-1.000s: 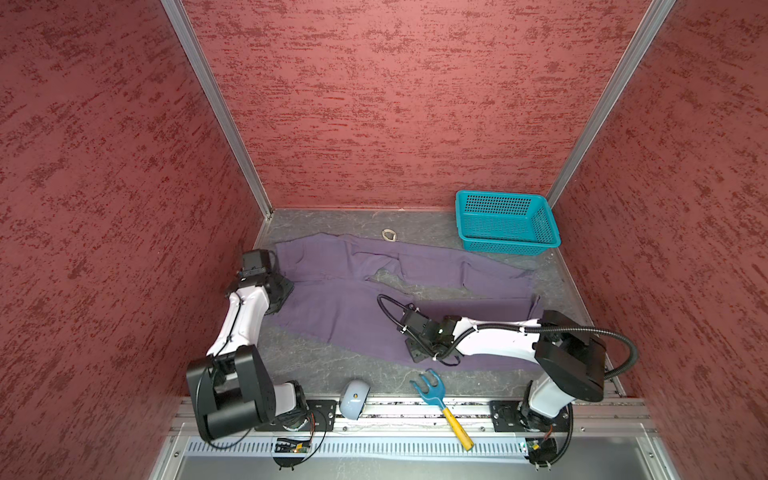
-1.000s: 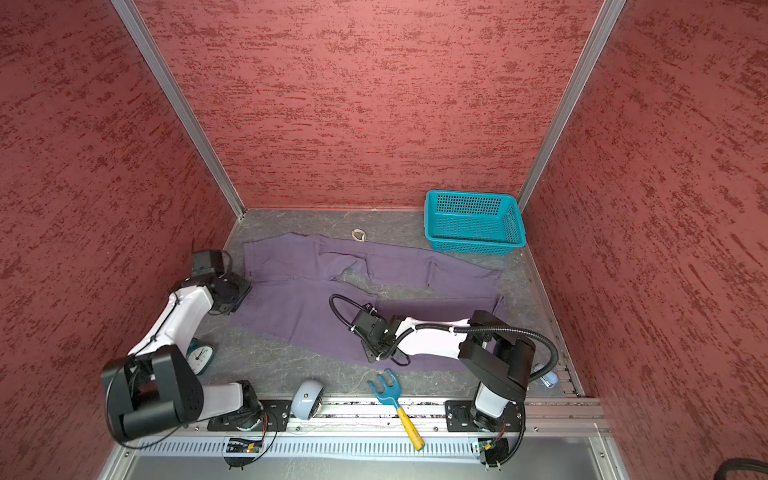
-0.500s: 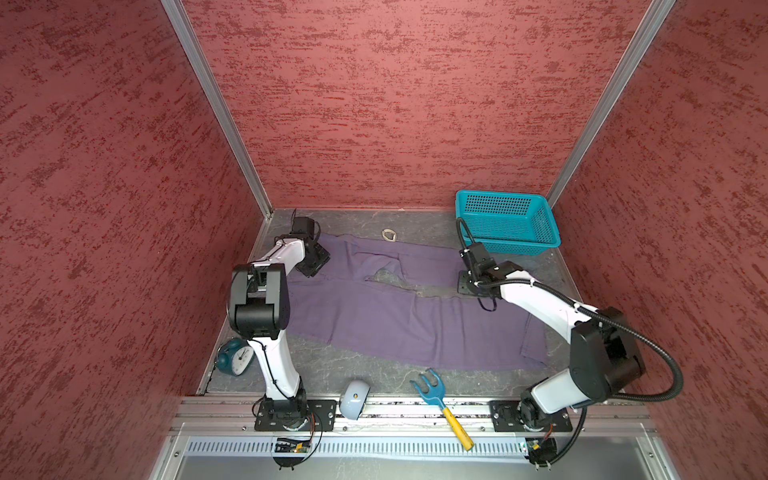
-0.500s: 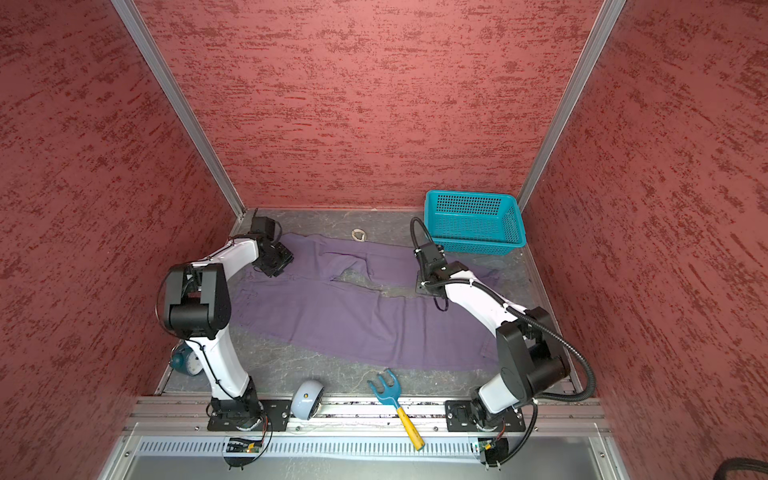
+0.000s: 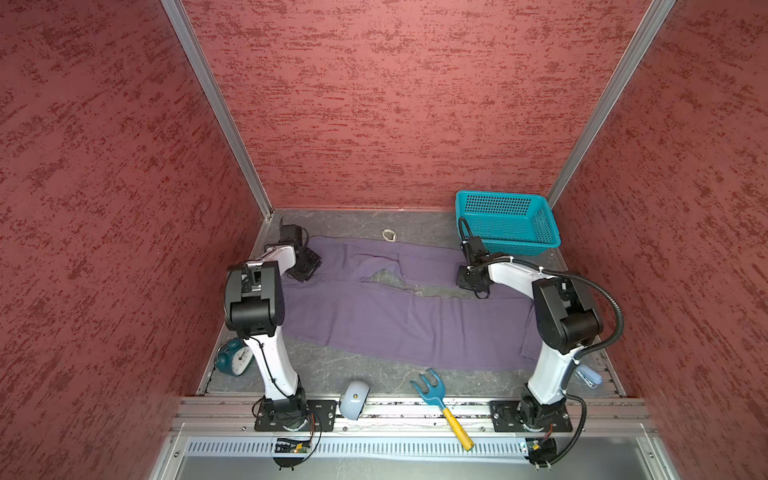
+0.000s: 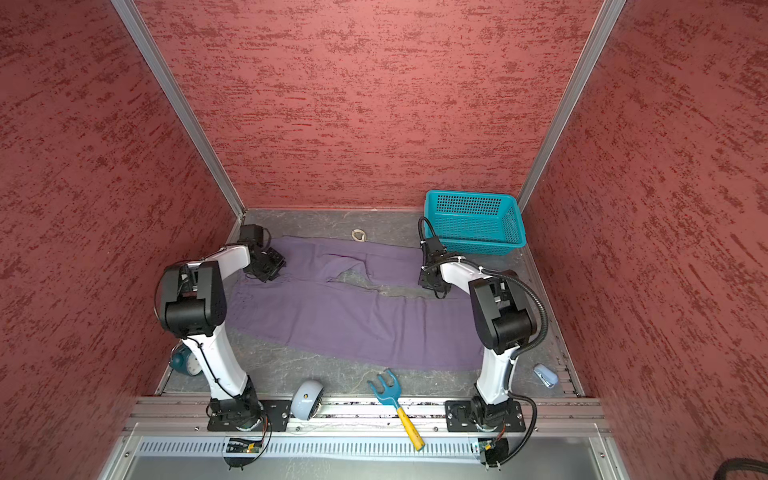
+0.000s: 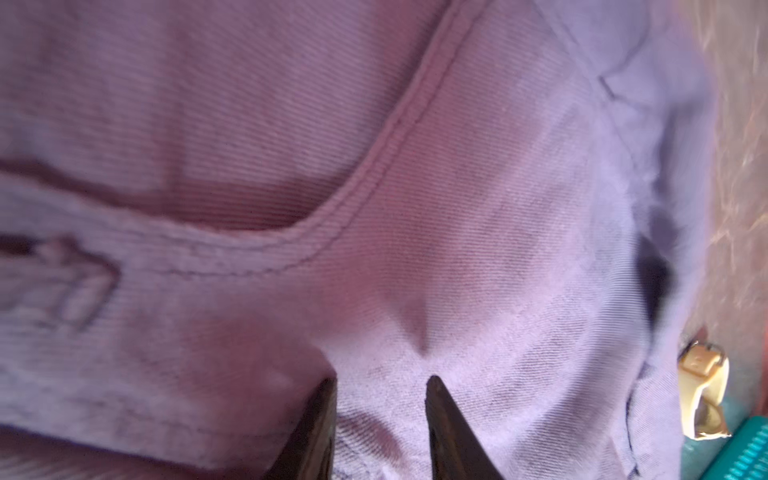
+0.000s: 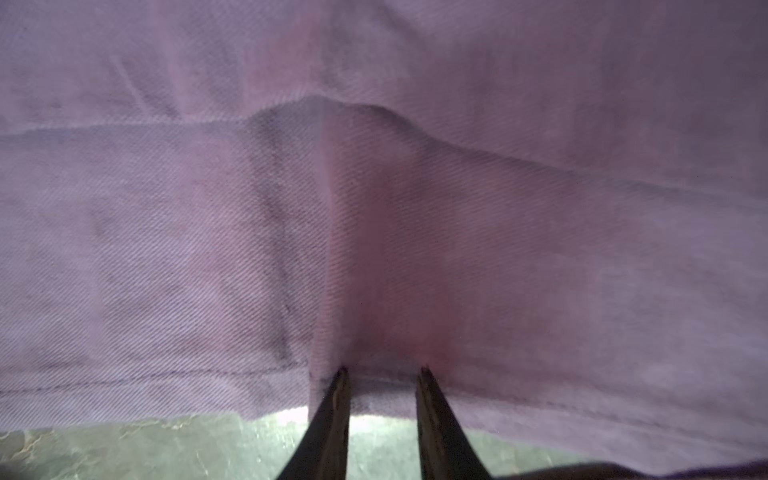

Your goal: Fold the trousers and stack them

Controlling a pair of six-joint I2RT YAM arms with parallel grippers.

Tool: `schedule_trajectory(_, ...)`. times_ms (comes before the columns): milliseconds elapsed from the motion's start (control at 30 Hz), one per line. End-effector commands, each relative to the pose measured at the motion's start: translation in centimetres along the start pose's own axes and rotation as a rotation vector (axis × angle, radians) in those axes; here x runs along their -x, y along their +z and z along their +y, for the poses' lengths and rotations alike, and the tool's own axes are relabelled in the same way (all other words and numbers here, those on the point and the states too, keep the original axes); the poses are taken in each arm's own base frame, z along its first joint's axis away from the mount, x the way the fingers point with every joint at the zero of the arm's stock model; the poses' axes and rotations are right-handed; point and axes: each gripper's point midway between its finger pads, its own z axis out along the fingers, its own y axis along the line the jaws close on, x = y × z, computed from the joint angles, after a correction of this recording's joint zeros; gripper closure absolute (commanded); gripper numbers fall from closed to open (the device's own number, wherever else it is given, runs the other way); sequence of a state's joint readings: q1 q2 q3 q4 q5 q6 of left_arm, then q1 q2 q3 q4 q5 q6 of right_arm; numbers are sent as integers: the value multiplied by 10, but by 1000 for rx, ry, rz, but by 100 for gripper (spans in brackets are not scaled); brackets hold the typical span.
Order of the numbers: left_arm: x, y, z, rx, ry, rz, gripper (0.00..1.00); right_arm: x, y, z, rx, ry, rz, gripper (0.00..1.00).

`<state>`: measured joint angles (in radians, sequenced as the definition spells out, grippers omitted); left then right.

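The trousers [image 5: 399, 320] [image 6: 353, 320] lie spread flat across the grey tabletop [image 5: 332, 374], waist end to the left and both legs running off to the right, with a sliver of bare surface showing between the legs near the crotch. Both arms reach out to the far side of the cloth. The left gripper [image 5: 305, 268] [image 6: 266, 270] is down on the far corner of the waist. From its wrist camera the left gripper [image 7: 382, 380] has its fingers pressed into the fabric just below a curved pocket seam, still parted and not yet closed on the cloth between them. The right gripper [image 5: 471, 282] [image 6: 432, 282] sits on the end of the far leg, just in front of the teal basket [image 5: 519, 245]. Its own camera shows the right gripper [image 8: 382, 370] astride the stitched hem, its fingers still parted at the edge as a ridge of cloth runs away from the fingertips, the tabletop showing beneath. The near leg stretches untouched toward the right arm's base. A small pale loop [image 5: 389, 235] lies just beyond the trousers' far edge, and a blue rake with a yellow handle [image 5: 432, 390] lies near the front rail, clear of the cloth.
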<state>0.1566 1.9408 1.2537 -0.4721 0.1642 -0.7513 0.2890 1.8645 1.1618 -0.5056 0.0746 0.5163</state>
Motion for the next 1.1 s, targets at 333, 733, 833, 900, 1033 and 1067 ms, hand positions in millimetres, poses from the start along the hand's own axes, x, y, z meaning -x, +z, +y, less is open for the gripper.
schedule_trajectory(333,-25,-40,117,175,-140,-22,64,-56,-8,-43,9,131,7,72)
schedule_trajectory(733,-11,-99,152,172,-224,-152,64,-79,-40,-90,-14,215,-43,71)
schedule_trajectory(833,-4,-111,130,131,-187,-169,64,-57,-53,-88,-7,200,-80,71)
schedule_trajectory(900,-1,-114,110,102,-147,-176,64,-39,-65,-85,-4,193,-119,71)
schedule_trajectory(1033,1,-112,68,69,-63,-172,64,-4,-82,-82,8,194,-178,73)
schedule_trajectory(1067,1,-109,59,64,-50,-167,64,3,-84,-83,4,196,-187,74)
